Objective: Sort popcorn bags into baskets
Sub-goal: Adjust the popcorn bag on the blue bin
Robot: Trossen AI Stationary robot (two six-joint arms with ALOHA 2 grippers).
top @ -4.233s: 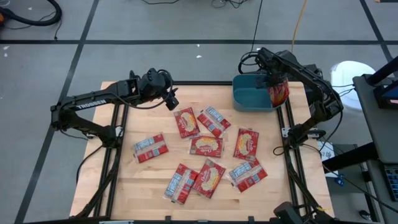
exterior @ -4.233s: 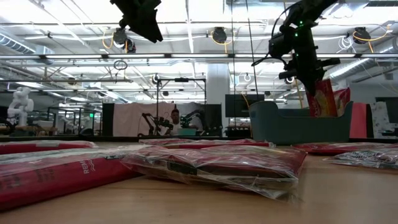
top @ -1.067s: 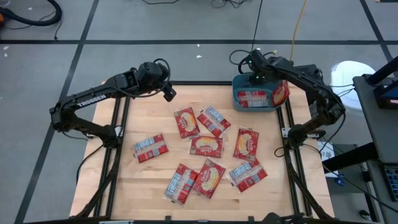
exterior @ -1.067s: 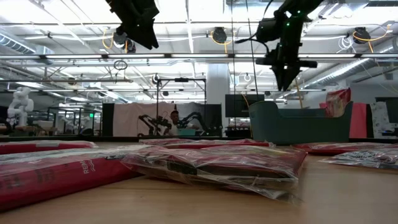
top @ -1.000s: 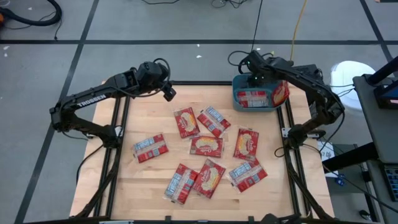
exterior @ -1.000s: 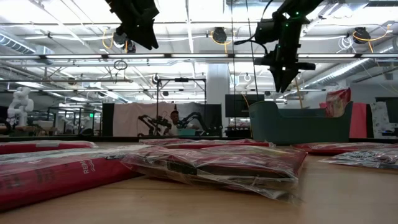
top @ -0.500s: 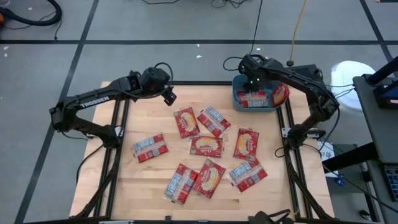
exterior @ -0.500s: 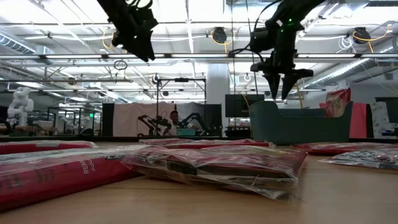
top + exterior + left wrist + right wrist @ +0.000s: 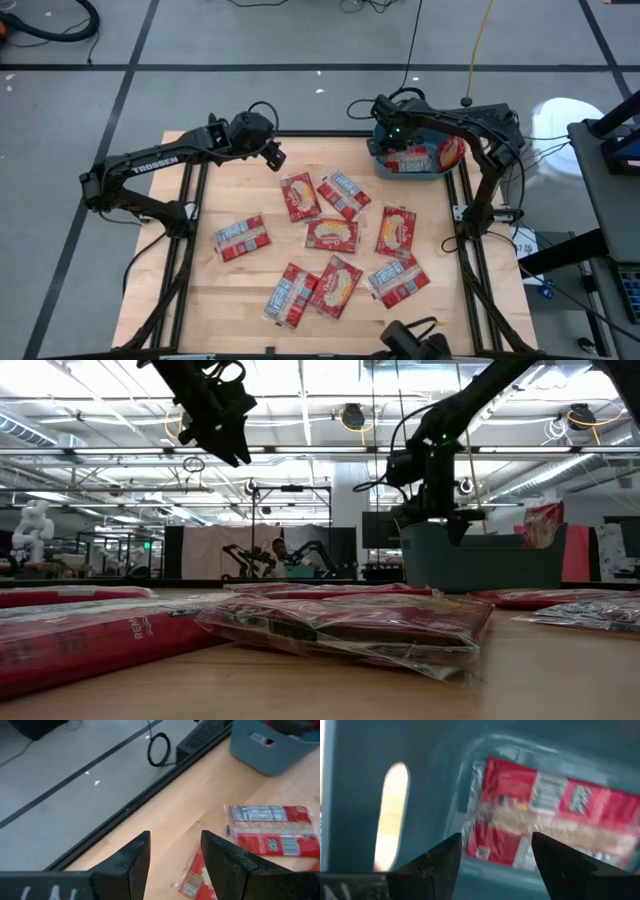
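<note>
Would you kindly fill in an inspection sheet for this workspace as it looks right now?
Surface: wooden table, no damage seen.
Job's things: eight popcorn bags loose on the table; two more in the teal bin, one flat, one leaning.
Clutter: nothing seen.
Grippers: left gripper open, empty, above the table's far left; right gripper open, empty, over the bin.
Cables: loops at both wrists; cords on the floor.
Surroundings: grey floor; lab space behind.

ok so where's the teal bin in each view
High view: the teal bin sits at the table's far right corner, under the right gripper.
Low view: right of centre, behind the packets.
Left wrist view: top right corner.
Right wrist view: fills the picture, one popcorn bag lying flat inside.
Shared landmark: the bin's oval handle slot.
</note>
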